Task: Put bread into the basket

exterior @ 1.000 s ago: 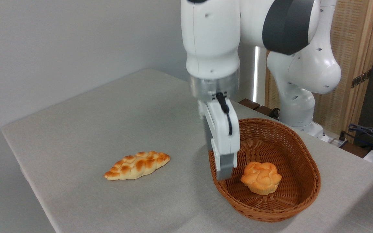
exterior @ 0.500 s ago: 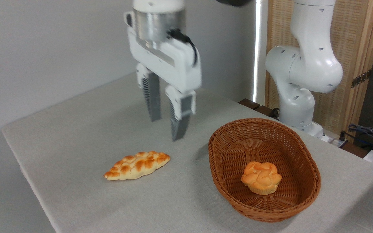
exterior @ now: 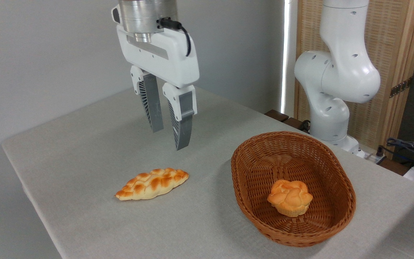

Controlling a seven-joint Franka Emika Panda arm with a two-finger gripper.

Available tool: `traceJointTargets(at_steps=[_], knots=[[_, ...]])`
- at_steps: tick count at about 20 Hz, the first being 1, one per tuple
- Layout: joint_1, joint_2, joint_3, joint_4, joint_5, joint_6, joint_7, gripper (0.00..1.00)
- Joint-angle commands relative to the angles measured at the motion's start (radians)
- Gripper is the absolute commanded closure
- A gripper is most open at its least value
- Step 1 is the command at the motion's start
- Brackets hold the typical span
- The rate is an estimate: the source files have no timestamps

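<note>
The bread [exterior: 290, 197] sits in the basket [exterior: 343, 187] (nothing else inside); the gripper [exterior: 170, 138] hangs spread, empty.

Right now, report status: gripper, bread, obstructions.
Gripper open, empty, above table. Small round golden bun inside oval brown wicker basket. Flat braided loaf on table, apart. Nothing obstructing.

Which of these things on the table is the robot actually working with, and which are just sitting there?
Part of the job:
- bread, the small round bun, already lying in the basket
- basket, woven wicker
- gripper, open and empty above the table

Just lying about:
- braided loaf, on the tablecloth left of the basket
- cables at the right edge
</note>
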State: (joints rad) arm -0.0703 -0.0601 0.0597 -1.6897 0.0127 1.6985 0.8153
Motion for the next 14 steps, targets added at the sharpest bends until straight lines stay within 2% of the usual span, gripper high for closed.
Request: traceJointTargets(at_steps=[1,4,14], knots=[[0.012,0.020,-0.044,0.030,0.019,-0.034,-0.013,0.00],[0.044,0.019,-0.057,0.028,0.012,-0.049,-0.008,0.00],[0.049,0.016,-0.055,0.028,-0.023,-0.053,0.001,0.00]])
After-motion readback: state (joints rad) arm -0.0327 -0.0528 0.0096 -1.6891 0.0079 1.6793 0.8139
